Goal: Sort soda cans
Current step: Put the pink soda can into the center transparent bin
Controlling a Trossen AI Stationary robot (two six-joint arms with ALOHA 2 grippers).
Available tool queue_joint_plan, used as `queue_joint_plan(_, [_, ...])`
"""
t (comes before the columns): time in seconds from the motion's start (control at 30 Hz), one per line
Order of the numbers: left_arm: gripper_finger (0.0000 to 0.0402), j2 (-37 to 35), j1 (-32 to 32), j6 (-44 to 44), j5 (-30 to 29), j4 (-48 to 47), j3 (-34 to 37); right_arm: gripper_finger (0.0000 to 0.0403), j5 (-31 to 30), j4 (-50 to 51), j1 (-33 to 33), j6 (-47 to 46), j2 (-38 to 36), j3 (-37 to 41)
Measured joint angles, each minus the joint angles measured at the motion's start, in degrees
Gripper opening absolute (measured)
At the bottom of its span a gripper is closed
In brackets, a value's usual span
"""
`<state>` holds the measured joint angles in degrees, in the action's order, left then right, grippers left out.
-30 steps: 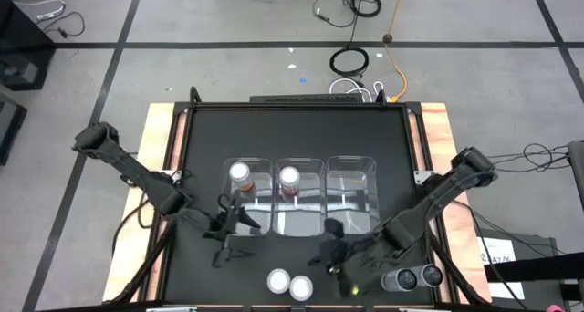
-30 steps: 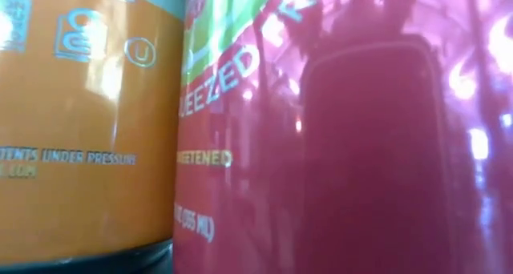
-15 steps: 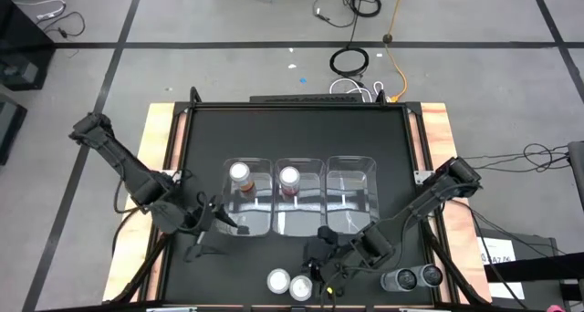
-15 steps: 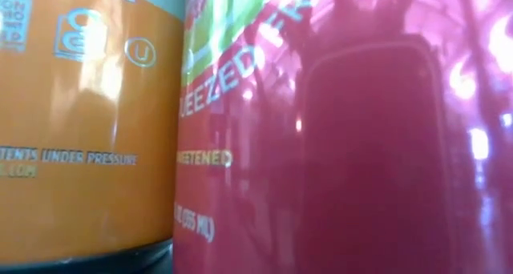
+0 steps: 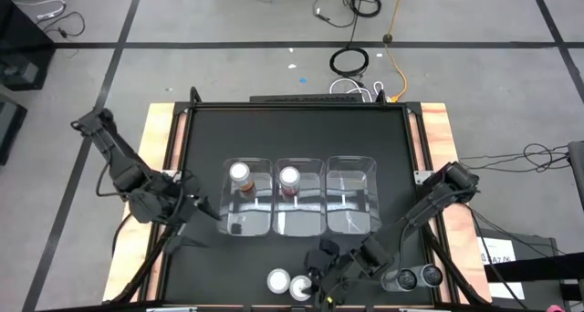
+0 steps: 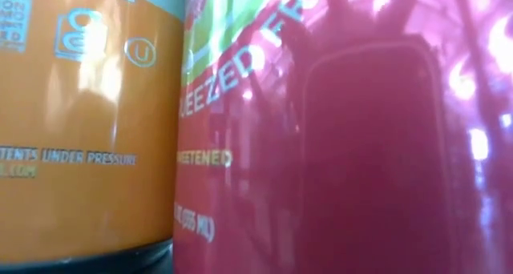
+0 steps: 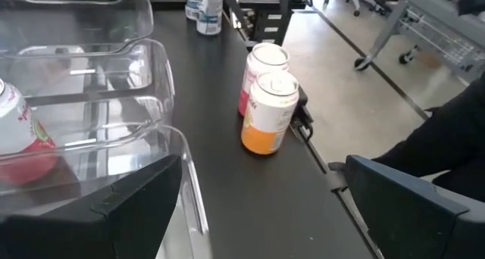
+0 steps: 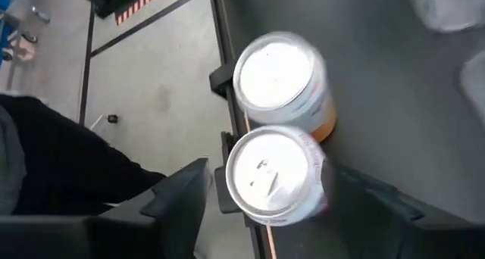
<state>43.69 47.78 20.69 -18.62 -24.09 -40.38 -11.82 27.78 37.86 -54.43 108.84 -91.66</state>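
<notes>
Now right gripper (image 8: pixel 269 206) fingers apart, straddling red-sided silver-topped can (image 8: pixel 274 176); orange-sided neighbour can (image 8: pixel 282 76) touches it, so closing could topple it

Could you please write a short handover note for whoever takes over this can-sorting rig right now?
Left gripper: open, empty, beside the left bin.
Right gripper: open, poised over the red can at the table's near edge, not yet gripping.
Done: an orange can in the left bin, a red can in the middle bin.
Left: the red and orange can pair at the near edge, and two grey cans near the right corner; right bin holds no cans.
</notes>
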Motion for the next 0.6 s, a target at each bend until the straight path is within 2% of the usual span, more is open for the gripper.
queue_joint_plan(0.2, [0.0380, -1.8, 1.5, 0.0, -0.1, -1.9, 0.0, 0.0258, -0.2, -1.7, 2.3, -0.9, 3.4, 0.0])
queue_joint_plan(0.6, [0.0380, -2.0, 1.8, 0.2, -0.1, -2.2, 0.0, 0.0258, -0.2, -1.7, 2.2, 1.1, 3.8, 0.0])
